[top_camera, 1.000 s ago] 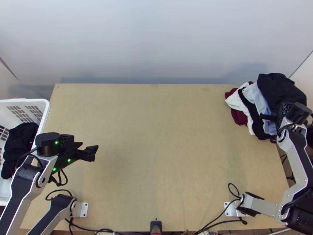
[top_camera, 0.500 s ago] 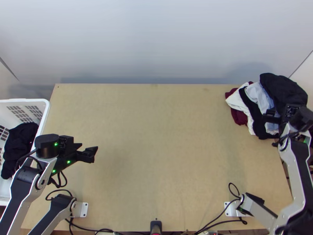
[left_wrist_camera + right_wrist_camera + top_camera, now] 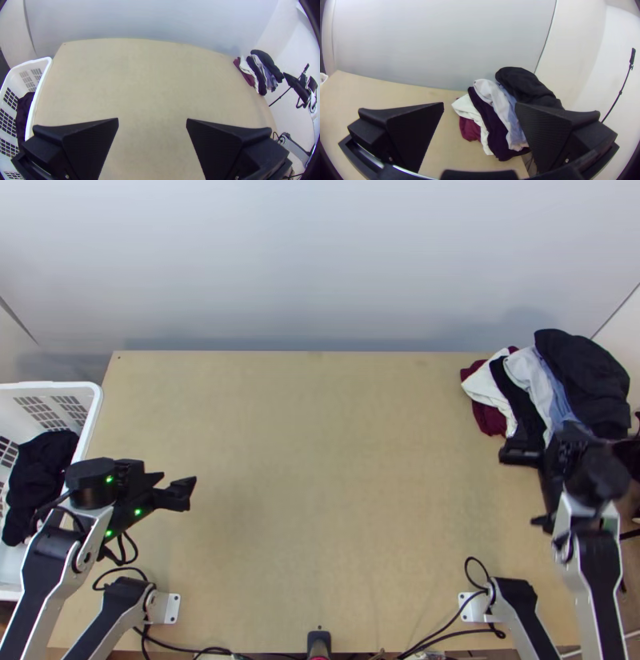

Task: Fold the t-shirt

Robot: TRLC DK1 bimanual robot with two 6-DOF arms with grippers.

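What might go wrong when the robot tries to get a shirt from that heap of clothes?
The garments in the pile overlap closely, so the open right gripper might pinch two at once. The pile also sits at the edge of the table, so tugging one piece could send another over the side. And with everything crumpled, it may be hard to pick out the t-shirt or find a good corner to hold.

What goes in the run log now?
left black gripper: open over light wooden table | right black gripper: open near multicoloured clothes pile | dark cloth: in white plastic basket | held: nothing
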